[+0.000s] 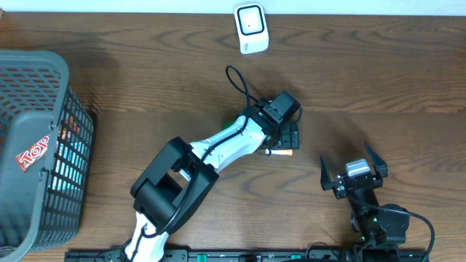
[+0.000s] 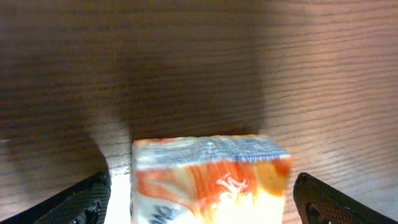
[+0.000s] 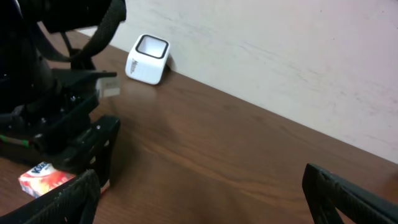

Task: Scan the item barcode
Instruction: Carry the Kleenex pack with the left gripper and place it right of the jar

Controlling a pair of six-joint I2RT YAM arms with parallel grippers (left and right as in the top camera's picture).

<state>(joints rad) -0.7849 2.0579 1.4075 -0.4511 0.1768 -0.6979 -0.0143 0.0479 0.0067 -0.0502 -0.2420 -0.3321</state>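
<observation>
orange-and-white printed cardboard box (image 2: 211,180) sits on the brown wooden table (image 2: 311,74), squarely between the black fingers of the left gripper (image 2: 202,202), which stand apart with a sliver of table on each side, gripping nothing. its broad side runs finger to finger. the white cube-shaped scanner (image 1: 250,28) lies well beyond, at the far edge. the right gripper (image 1: 354,173), spread wide and empty, is farther off, so the left arm looks better placed.

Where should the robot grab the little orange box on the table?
By its two opposite side faces, coming down from above. The orange box lies flat on the table, and those sides stand clear, with the open left tool straddling them.
</observation>
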